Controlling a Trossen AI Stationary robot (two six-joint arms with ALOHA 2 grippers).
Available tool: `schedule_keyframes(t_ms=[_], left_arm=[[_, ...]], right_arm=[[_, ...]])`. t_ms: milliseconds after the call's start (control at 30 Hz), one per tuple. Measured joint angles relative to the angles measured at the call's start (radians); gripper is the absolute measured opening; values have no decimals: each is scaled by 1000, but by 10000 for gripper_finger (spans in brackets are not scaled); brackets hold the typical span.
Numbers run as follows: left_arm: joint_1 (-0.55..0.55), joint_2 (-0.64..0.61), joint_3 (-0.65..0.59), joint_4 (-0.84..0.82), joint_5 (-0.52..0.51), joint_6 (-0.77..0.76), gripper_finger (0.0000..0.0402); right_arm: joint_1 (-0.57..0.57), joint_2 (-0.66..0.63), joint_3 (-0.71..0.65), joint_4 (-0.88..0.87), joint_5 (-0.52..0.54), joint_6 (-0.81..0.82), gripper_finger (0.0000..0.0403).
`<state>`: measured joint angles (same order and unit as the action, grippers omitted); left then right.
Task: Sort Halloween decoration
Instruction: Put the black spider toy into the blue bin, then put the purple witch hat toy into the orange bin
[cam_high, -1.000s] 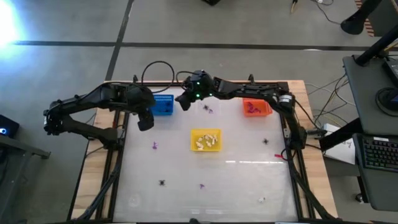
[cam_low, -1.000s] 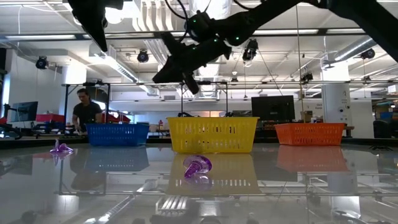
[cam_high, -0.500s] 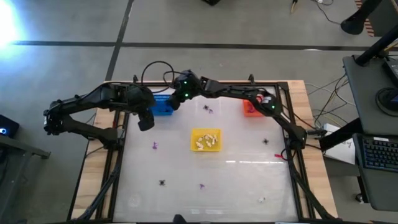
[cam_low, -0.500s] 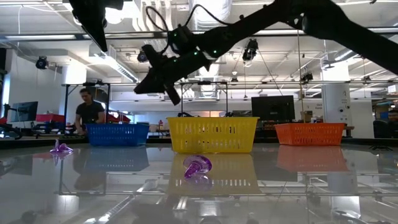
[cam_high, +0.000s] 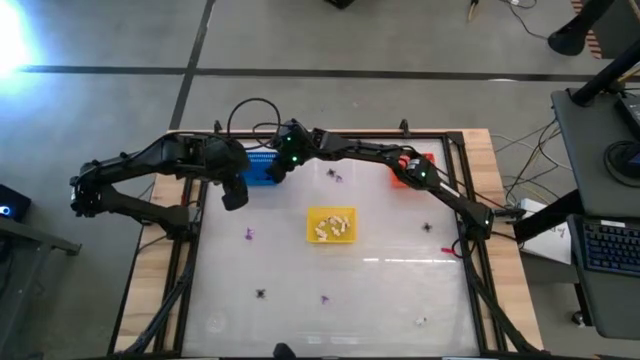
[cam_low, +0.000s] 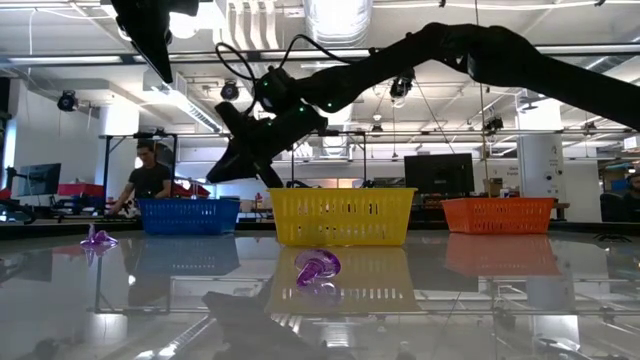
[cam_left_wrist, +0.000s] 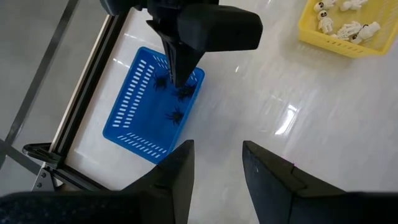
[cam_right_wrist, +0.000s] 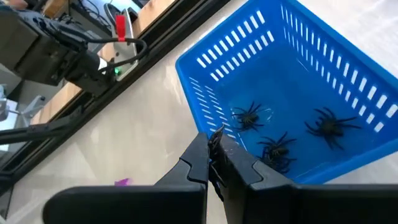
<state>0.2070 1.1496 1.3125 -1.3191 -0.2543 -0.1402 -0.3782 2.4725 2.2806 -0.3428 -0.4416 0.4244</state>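
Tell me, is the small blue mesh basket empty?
Not empty: the small blue mesh basket holds three black plastic spiders, seen in both wrist views.

— Where is the right arm?
— Stretched long across the far side of the worktop toward its far left corner; the right gripper (cam_high: 273, 172) hangs there with jaws pressed together, a thin dark bit caught at their tips.
— And the left?
— Folded by the left edge; the left gripper (cam_left_wrist: 216, 163) hangs high, jaws apart, holding nothing.
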Motion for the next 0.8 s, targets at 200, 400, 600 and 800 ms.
schedule_keyframes(t_ms=[200,400,600,800], left_arm=[[0,0,0,0,1,7,119],[0,0,0,0,1,7,119],[0,0,0,1,1,2,119],[0,3,0,0,2,-18,119]], right_arm=[[0,0,-2,-21,3,-30,26],[0,0,-4,-20,37,-33,60],[0,0,-5,-20,53,-35,81],[0,-4,0,-50,49,-34,96]])
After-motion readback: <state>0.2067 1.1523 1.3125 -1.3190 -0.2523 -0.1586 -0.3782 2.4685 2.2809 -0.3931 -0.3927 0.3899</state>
